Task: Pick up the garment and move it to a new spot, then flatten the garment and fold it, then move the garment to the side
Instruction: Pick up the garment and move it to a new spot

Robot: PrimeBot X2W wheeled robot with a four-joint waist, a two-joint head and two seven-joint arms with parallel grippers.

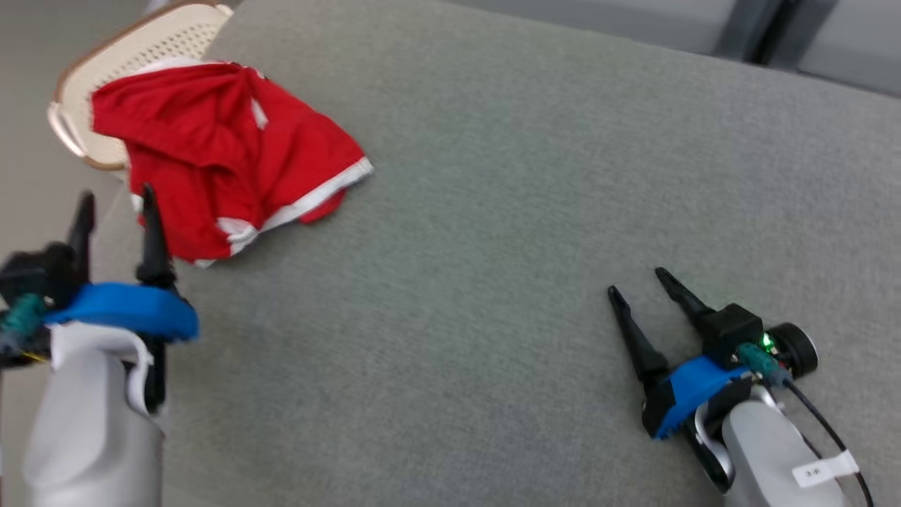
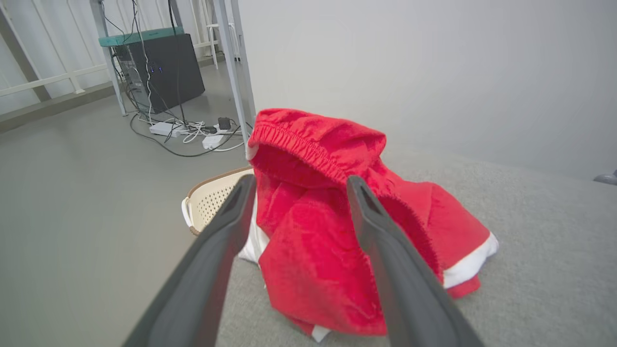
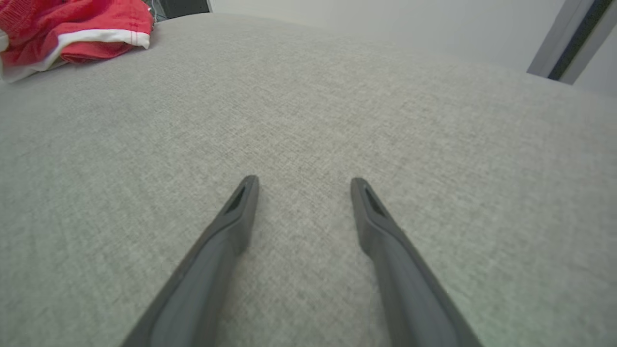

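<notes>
We have one garment to deal with: a crumpled pair of red shorts with white trim (image 1: 211,162). It lies in a loose heap at the far left corner of the grey cloth-covered table (image 1: 493,211), with its upper part spilling over the edge onto the one cream perforated basket with a brown rim (image 1: 141,42).

We judge the fabric to be soft, light and limp. It will sag and unfold as it rises, and a shallow pinch could slip off a single layer. The gathered elastic waistband (image 2: 299,140) stands up as a thick ridge in the left wrist view. That looks to us like the surest place to take hold, better than the thin white hem (image 2: 470,262) lying flat on the table.

We have two tools. The left tool (image 1: 116,211) hangs just beside the near edge of the shorts, its fingers spread wide and gripping nothing, with the heap framed between them. The right tool (image 1: 637,282) sits low over bare table, well apart from the garment, equally wide and empty.
</notes>
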